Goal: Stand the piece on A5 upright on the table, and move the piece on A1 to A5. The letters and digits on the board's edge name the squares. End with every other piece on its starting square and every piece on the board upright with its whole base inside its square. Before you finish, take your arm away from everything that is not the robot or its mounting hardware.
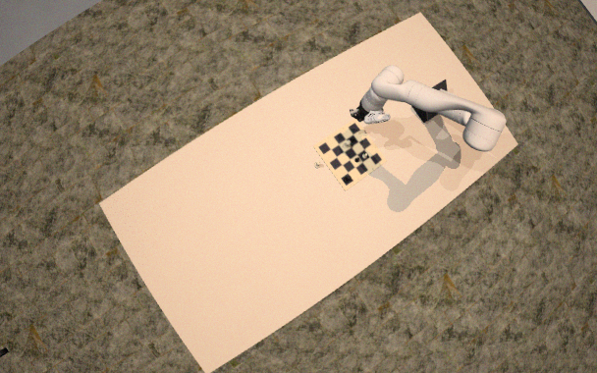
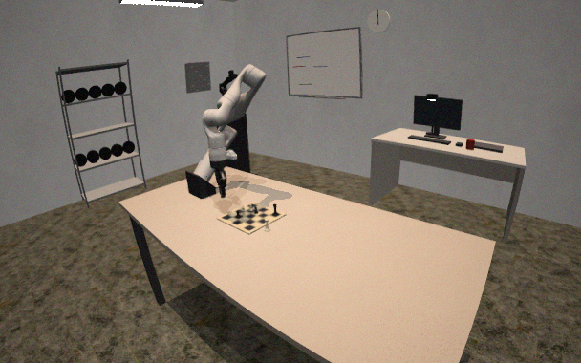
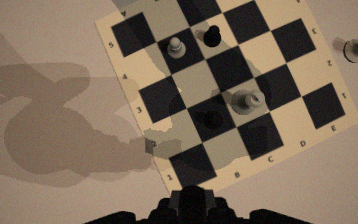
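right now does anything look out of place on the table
A white piece stands off the board, on the table beside its E edge, apparently upright. The gripper is shut on a dark piece.

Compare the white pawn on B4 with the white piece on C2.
The white pawn stands on dark B4, while the white piece on C2 stands on a light square. The C2 piece has the wider base and looks the bigger of the two. The pawn ends in a plain round head; the C2 piece's top looks more ornate, though its type is too small to tell. Both are white, upright and on the chessboard.
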You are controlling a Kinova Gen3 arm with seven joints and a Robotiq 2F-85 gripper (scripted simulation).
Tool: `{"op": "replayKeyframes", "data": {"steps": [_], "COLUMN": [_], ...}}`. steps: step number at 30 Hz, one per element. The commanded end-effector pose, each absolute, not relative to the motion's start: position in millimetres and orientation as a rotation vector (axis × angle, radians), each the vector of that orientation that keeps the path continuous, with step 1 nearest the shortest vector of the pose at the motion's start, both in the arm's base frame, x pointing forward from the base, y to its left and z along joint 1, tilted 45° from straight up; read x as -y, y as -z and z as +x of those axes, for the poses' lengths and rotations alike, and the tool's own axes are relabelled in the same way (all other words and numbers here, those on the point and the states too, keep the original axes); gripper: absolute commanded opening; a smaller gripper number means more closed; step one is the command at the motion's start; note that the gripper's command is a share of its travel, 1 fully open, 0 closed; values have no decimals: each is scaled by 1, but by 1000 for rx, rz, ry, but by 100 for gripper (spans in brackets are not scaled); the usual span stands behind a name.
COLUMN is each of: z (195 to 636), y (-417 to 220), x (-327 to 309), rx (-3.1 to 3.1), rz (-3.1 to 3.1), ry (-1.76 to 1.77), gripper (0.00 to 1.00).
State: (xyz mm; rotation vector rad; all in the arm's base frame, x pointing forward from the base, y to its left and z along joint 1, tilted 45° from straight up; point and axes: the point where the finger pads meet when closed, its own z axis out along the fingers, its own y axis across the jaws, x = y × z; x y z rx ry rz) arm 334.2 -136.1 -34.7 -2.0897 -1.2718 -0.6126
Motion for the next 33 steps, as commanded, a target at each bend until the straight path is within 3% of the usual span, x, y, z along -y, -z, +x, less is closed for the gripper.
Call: {"op": "replayKeyframes", "data": {"steps": [1,15,33], "z": [335,338,347], "y": [34,25,-46], "x": [137,129,61], "rx": [1273,1363,2115], "rz": [-2093,-2046,-1506], "ry": [614,656,952], "gripper": [0,0,0]}}
